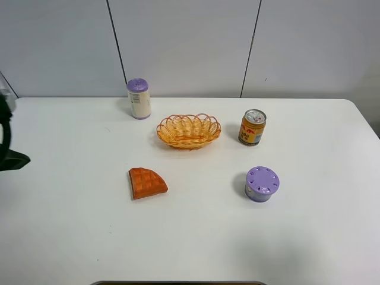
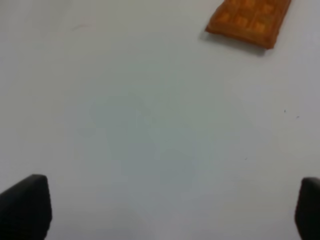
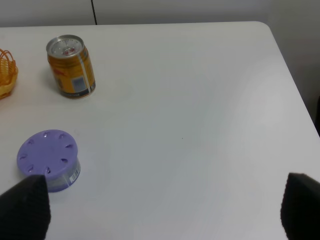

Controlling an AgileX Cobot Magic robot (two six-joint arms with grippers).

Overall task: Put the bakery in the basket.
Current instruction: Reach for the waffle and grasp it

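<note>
**Operator:** Where is the bakery point(image 1: 147, 183) lying?

**Technician:** It is lying flat on the white table point(image 1: 309, 237), grid face up. It is sitting toward the near left of the basket point(image 1: 189, 130), apart from it and outside its rim.

**Operator:** Where is it sitting relative to the left gripper point(image 2: 167, 210)?

**Technician:** In the left wrist view the bakery point(image 2: 248, 20) is showing only in part, at the picture's edge. It is lying out ahead of the two fingertips point(image 2: 25, 207) and well apart from them, not between them. The fingertips are standing far apart at opposite sides of the view. Only bare table is showing between them, so they are gripping nothing.

**Operator:** Is the left gripper showing in the exterior high view?

**Technician:** Only a dark part of the left arm point(image 1: 7, 142) is showing, at the left edge and well apart from the bakery.

**Operator:** What is the right gripper point(image 3: 162, 207) doing?

**Technician:** Its fingers are also spread wide, with nothing between them. The bakery is not appearing in the right wrist view. One fingertip is overlapping the near edge of the purple-lidded tin point(image 3: 49, 160) in the picture; contact cannot be confirmed.

**Operator:** What else is standing on the table?

**Technician:** A yellow can point(image 1: 252, 127) is standing upright to the right of the basket. The tin point(image 1: 262, 183) is sitting in front of the can. A purple-capped bottle point(image 1: 139, 99) is standing behind and to the left of the basket.
</note>
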